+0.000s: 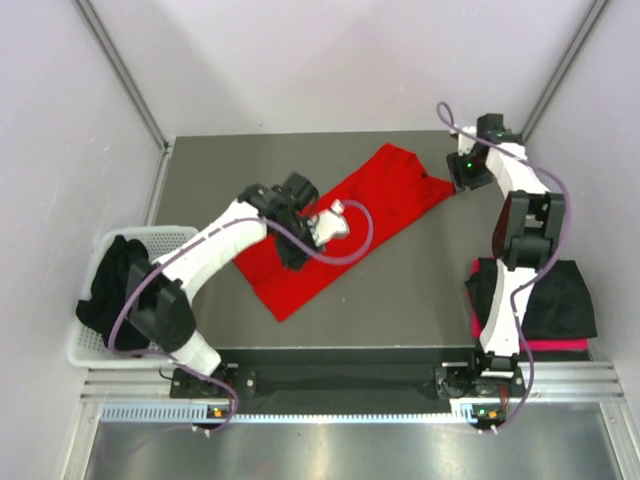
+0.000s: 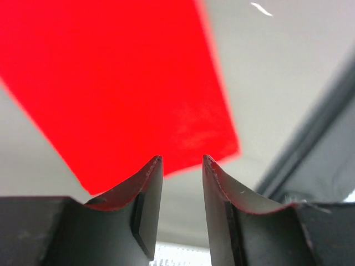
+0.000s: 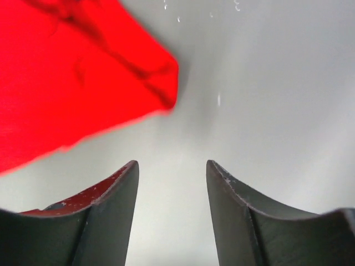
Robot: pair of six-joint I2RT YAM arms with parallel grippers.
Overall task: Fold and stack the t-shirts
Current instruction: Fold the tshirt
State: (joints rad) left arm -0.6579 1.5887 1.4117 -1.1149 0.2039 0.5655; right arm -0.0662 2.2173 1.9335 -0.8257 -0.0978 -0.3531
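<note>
A bright red t-shirt (image 1: 345, 225) lies flat and diagonal across the grey table (image 1: 420, 300). My left gripper (image 1: 296, 256) hovers over the shirt's left half. In the left wrist view it (image 2: 182, 158) is open and empty, with the red cloth (image 2: 111, 83) just beyond its fingertips. My right gripper (image 1: 462, 175) sits at the shirt's far right corner. In the right wrist view it (image 3: 172, 163) is open over bare table, with the red corner (image 3: 66, 83) up and to the left, apart from the fingers. Folded black t-shirts (image 1: 550, 295) lie on a pinkish-red one (image 1: 535, 346) at the right.
A white mesh basket (image 1: 160, 238) stands off the table's left edge with a crumpled black shirt (image 1: 115, 290) in it. Pale walls with metal posts close in the back and both sides. The right arm's links rise over the stack of folded shirts.
</note>
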